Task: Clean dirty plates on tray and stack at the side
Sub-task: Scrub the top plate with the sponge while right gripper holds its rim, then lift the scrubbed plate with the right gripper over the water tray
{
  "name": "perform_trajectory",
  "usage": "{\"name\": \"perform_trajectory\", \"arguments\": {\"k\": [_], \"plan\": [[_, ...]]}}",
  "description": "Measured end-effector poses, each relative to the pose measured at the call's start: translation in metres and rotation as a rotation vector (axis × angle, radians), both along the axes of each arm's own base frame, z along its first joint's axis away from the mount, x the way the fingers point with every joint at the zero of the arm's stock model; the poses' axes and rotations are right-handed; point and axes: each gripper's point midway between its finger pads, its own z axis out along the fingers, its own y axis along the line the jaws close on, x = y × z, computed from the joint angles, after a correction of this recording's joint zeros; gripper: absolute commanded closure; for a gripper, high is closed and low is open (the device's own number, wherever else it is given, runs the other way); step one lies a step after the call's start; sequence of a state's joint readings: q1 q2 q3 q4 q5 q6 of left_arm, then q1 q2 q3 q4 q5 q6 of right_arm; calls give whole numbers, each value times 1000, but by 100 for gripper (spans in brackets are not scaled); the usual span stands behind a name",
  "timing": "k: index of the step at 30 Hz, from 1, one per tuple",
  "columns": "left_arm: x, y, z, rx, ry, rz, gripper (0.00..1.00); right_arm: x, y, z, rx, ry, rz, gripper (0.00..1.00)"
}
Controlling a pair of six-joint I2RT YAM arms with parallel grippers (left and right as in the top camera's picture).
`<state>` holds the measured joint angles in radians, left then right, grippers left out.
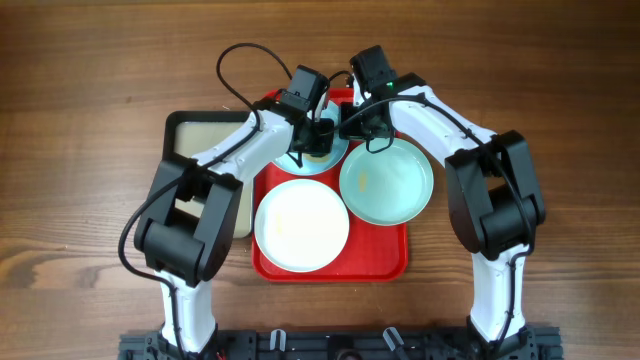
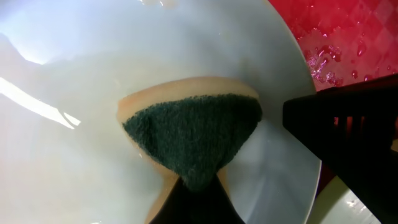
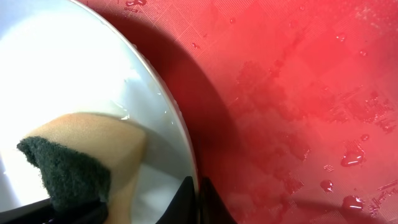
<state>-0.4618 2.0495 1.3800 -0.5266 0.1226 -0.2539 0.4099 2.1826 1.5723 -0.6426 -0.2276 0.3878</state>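
Two claws shared the far plate (image 2: 74, 155): left claw (image 2: 194, 196) clamped a sponge (image 2: 193, 137) to scrub, right claw (image 3: 196, 198) pinched the rim (image 3: 168, 99) steady.

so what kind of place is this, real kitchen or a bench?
Looks like a lab bench staged for dishwashing, not a kitchen: two arms at a wood table, three plates on a wet red tray, left gripper pinching a sponge, right gripper on a plate rim. No sink in view.
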Motion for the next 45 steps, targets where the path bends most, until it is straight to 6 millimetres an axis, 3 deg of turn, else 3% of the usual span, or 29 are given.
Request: {"name": "perform_trajectory", "arguments": {"k": [2,4,7,9,15,16,17,18,21,22,23,25,28,30,31,33,35,37,40,42,45], "plan": [[3,6,3,-3,-1,14,96,0,0,0,1,0,0,94],[11,20,19,-12,-28,50,96,0,0,0,0,-1,4,94],[27,50,73,-45,-130,123,96,0,0,0,0,-2,8,94],[27,62,91,-48,-147,147,96,0,0,0,0,-2,8,93],[25,79,87,-27,-119,184,96,0,0,0,-1,-2,8,91],[25,79,87,-26,-118,183,96,0,0,0,0,-2,8,85],[25,80,86,-26,-116,183,96,0,0,0,-1,-2,8,73],[24,80,86,-24,-112,183,96,0,0,0,-1,-3,12,70],[17,82,82,-12,-81,183,96,-1,0,-1,-5,-4,14,75],[16,82,82,-11,-78,183,96,0,0,-2,-3,-10,14,82],[17,82,82,-11,-80,183,96,2,0,-2,-2,-18,17,96],[18,84,82,-12,-81,189,96,2,0,-3,-1,-21,15,96],[22,114,93,-13,-92,256,96,3,1,-2,0,-25,16,96],[18,141,115,-16,-111,317,96,-2,-6,0,-17,14,7,96],[10,165,141,-23,-145,369,96,-2,-9,3,-21,23,2,96],[-27,192,160,-24,-82,433,96,5,-13,20,-29,25,-11,96],[-45,219,182,-30,-99,507,96,11,-13,38,-30,19,-15,96],[-71,241,191,-6,-71,576,96,15,-11,55,-31,13,-15,95],[-93,268,189,31,-18,666,96,26,-6,85,-16,-27,-15,96],[-101,270,179,42,20,681,96,35,4,105,4,-82,-3,96],[-113,267,142,46,94,684,96,33,38,116,30,-141,51,96]]}}
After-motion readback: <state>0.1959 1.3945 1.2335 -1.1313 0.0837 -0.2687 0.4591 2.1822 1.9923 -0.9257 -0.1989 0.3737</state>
